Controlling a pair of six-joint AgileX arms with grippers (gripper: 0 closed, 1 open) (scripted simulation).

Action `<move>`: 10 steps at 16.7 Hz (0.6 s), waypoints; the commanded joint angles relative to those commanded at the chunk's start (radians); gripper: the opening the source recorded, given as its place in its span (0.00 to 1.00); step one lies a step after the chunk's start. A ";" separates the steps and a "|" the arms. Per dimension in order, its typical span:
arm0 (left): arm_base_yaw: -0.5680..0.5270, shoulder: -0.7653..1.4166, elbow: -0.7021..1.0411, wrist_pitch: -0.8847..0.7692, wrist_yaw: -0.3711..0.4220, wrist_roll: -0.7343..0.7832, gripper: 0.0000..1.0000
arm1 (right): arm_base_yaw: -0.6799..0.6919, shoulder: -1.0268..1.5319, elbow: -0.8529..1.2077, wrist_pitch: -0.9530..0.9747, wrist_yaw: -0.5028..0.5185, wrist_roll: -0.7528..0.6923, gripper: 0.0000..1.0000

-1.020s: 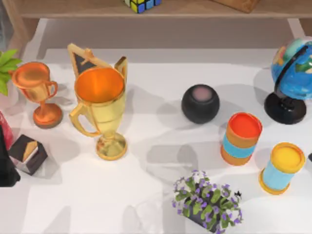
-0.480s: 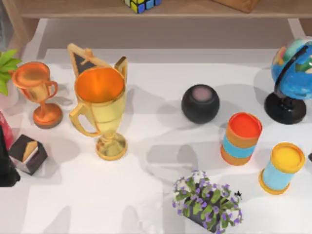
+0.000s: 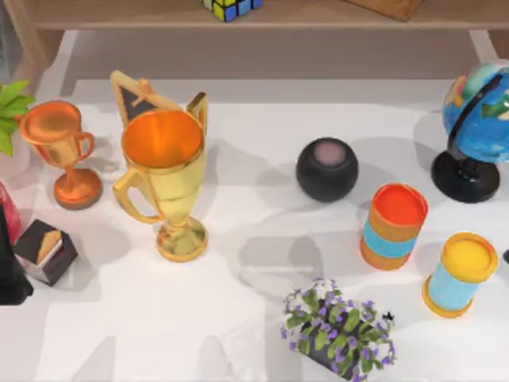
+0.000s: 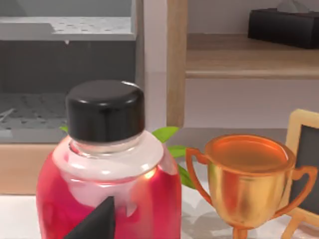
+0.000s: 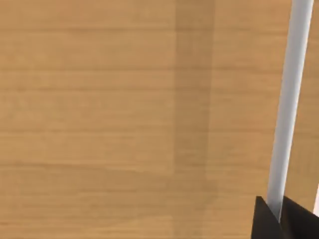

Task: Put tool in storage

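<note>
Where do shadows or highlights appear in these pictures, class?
Top view: soft grey shadows lie on the white table beside the large gold trophy cup and black round speaker. Left wrist view: a bright glint on the red black-capped bottle.

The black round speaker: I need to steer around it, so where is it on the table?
In the top view the black round speaker sits right of centre, between the gold trophy and the globe, just behind the orange-lidded can.
</note>
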 joint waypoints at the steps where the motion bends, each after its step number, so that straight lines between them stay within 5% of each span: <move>1: 0.000 0.000 0.000 0.000 0.000 0.000 1.00 | 0.000 0.000 0.000 0.000 0.000 0.000 0.38; 10: 0.000 0.000 0.000 0.000 0.000 0.000 1.00 | 0.000 0.000 0.000 0.000 0.000 0.000 1.00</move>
